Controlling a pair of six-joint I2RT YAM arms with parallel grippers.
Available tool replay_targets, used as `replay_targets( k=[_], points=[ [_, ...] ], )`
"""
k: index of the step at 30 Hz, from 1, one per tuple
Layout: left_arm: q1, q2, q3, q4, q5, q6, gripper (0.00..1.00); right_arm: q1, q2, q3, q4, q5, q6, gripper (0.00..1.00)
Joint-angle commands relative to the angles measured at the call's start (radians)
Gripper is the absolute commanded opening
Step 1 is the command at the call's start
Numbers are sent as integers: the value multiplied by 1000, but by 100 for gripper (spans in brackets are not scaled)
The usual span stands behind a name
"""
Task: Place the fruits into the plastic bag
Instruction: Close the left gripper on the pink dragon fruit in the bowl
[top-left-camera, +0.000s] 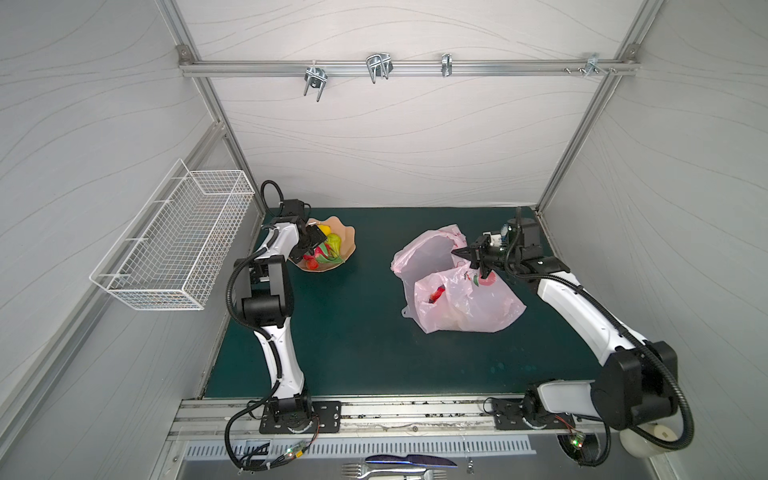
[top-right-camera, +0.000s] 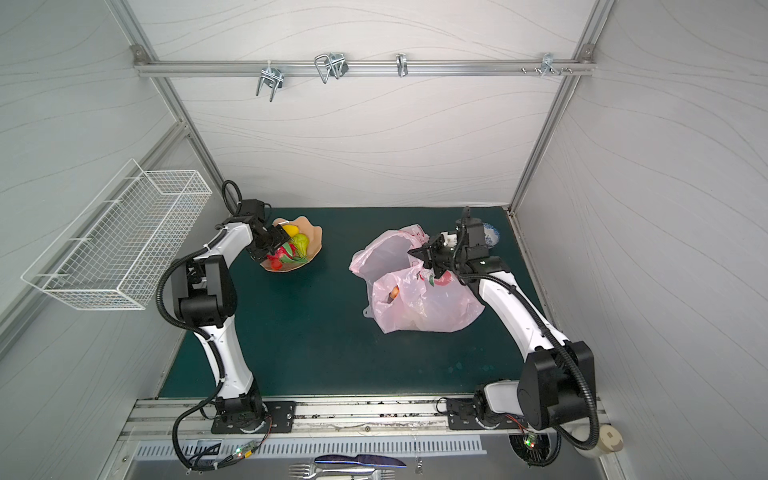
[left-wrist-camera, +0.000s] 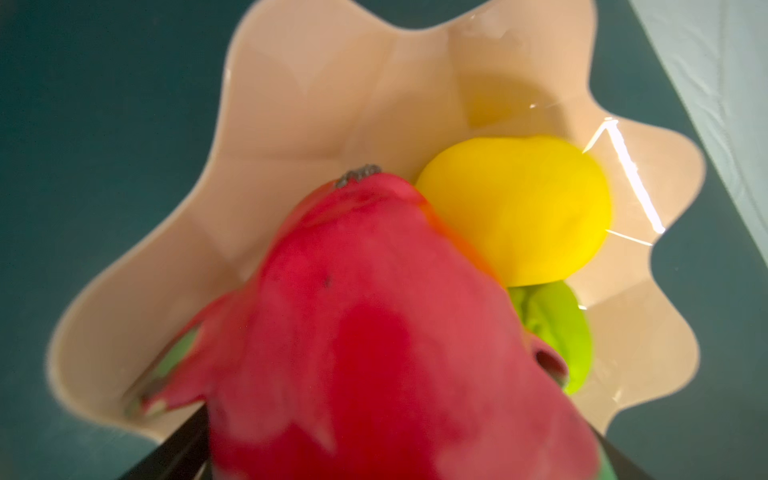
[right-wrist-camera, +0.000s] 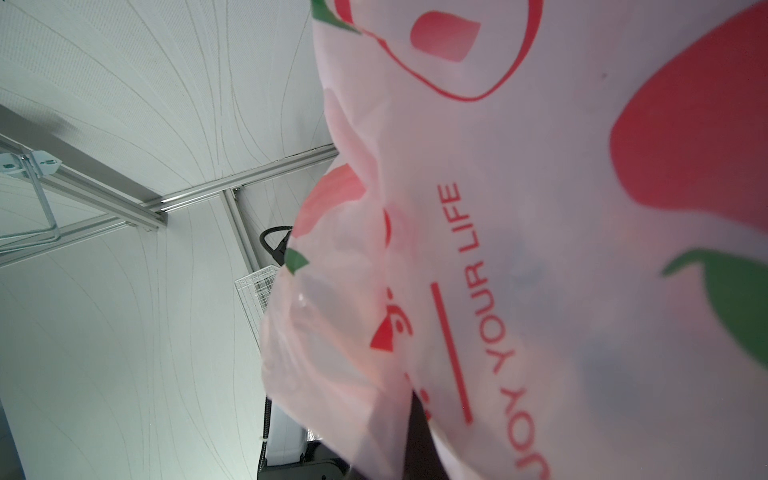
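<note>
Green mat (top-left-camera: 353, 353) carries 2 clusters in both top views: dish (top-left-camera: 348, 244) of fruits (top-left-camera: 328, 249) under the left gripper (top-left-camera: 311, 245), and the bag (top-left-camera: 465, 303), its rim pinched by the closed right gripper (top-left-camera: 476, 261), 1 red piece (top-left-camera: 436, 296) inside. Left wrist view: dragon fruit (left-wrist-camera: 374, 332) fills the wide jaws beside lemon (left-wrist-camera: 519, 208) and pear (left-wrist-camera: 552, 328); whether they squeeze it I cannot tell. Best grip is mid-body, then a lift clear of the scalloped rim. Right wrist view: bag drapes over the gripper; its mouth should face the dish, held high.
</note>
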Motion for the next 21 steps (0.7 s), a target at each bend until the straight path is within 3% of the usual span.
replay_targets(
  k=[1, 21],
  points=[
    [7, -88, 16, 35, 7, 19, 27, 5, -22, 9, -2, 7, -2, 0],
    [5, -189, 2, 100, 82, 48, 23, 5, -37, 5, -6, -5, -7, 0]
  ],
)
